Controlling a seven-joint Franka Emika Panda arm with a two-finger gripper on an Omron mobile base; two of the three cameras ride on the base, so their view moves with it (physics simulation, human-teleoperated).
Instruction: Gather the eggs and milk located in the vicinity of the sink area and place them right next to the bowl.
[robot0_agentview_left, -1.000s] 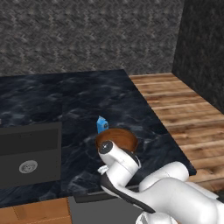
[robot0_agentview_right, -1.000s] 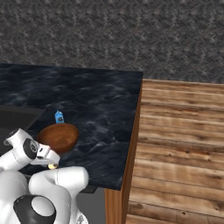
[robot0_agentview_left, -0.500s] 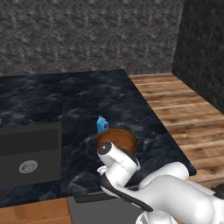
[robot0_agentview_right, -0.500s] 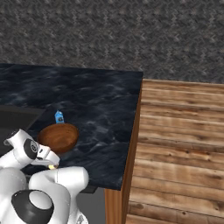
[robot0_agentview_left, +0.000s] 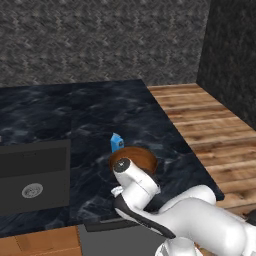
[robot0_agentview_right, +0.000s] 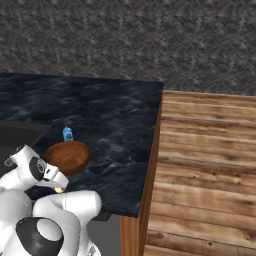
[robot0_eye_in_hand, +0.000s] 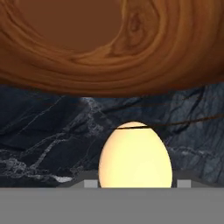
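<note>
The pale egg (robot0_eye_in_hand: 134, 155) sits between the fingertips of my gripper (robot0_eye_in_hand: 137, 183), which is shut on it just above the dark marble counter. The brown wooden bowl (robot0_eye_in_hand: 109, 43) lies right beyond the egg. From the right base view the egg (robot0_agentview_right: 59, 190) shows as a small yellow spot under my hand, at the near rim of the bowl (robot0_agentview_right: 67, 157). The blue milk carton (robot0_agentview_left: 116, 143) stands upright against the bowl's (robot0_agentview_left: 142, 157) far side, and the carton (robot0_agentview_right: 67, 133) is apart from my hand.
The dark sink basin (robot0_agentview_left: 32, 175) with its round drain lies to the left of the bowl. The counter's right edge (robot0_agentview_right: 152, 150) drops to a wooden floor (robot0_agentview_right: 210, 150). A grey stone wall runs behind the counter.
My hand has risen slightly with the egg beside the bowl. The bowl and milk have not moved.
</note>
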